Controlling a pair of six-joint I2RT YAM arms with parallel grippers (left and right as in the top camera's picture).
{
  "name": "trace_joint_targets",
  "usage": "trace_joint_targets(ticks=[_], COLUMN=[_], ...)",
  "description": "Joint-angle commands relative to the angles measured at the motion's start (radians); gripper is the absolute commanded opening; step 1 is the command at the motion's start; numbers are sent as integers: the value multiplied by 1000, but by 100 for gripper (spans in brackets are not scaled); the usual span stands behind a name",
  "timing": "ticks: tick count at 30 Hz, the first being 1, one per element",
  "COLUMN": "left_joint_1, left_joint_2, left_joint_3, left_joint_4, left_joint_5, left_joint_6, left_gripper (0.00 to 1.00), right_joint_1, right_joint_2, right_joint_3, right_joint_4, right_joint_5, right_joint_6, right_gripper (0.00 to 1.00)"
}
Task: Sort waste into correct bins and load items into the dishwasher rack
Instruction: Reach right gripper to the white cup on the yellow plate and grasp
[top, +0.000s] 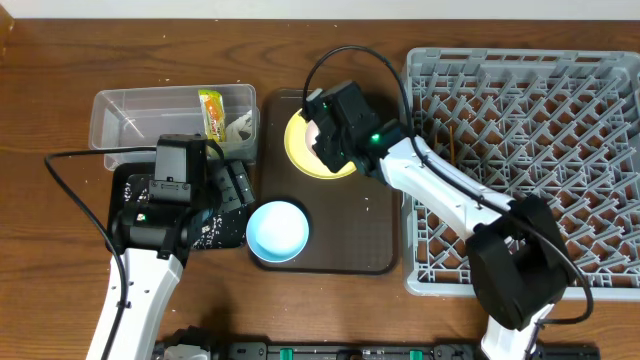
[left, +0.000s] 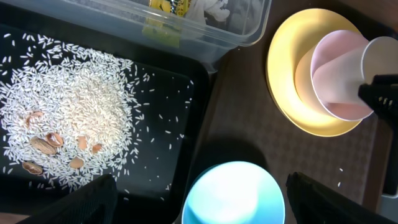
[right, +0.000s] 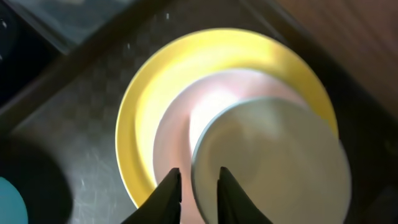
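While R pincer (right: 199, 186) straddled rim of white cup (right: 273, 162), jaws narrow, grip unclear, cup lay in pink bowl (right: 174, 124) on yellow plate (right: 143, 93), toward far edge of table (top: 300, 40). L pincer (left: 202, 190) gaped wide. Next needed: firm pinch, lift to dishwasher rack (top: 560, 120).

The cup (left: 379, 59) sits in small bowl (left: 336, 84) atop plate (left: 286, 68).

The striped wrapper (top: 211, 112) and crumpled paper (top: 240, 124) lie in the clear tub (top: 110, 135) at the left. Right beside it, the black tray (left: 186, 124) holds a spread heap of white rice (left: 68, 106). The yellow plate (left: 286, 81) carries the pink bowl (left: 329, 93), with the white cup (left: 379, 59) tilted inside it. The blue bowl (top: 277, 230) sits upright and empty close by. The chopsticks (top: 452, 140) lie in the grey rack (top: 560, 100), near its left edge.
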Motion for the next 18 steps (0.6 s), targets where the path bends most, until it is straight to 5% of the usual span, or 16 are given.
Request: trace_joint_targets(ticks=[1,10,14,18], left_joint_1=[3,3,3,3], left_joint_2=[-4,-4,-4,-4], left_joint_3=[16,16,16,16], left_joint_4=[-2,-2,-2,-2], left_joint_5=[-9,-9,-9,-9], left_joint_6=[3,3,3,3], left_gripper=[89,90,89,89], right_joint_1=[12,12,12,12], right_joint_2=[13,13,13,8], right_joint_3=[-2,-2,-2,1], right_joint_4=[-12,-60,-64,-48], right_joint_5=[11,14,43,48], right_joint_6=[-8,-8,-8,-8], right_gripper=[16,20,1,1])
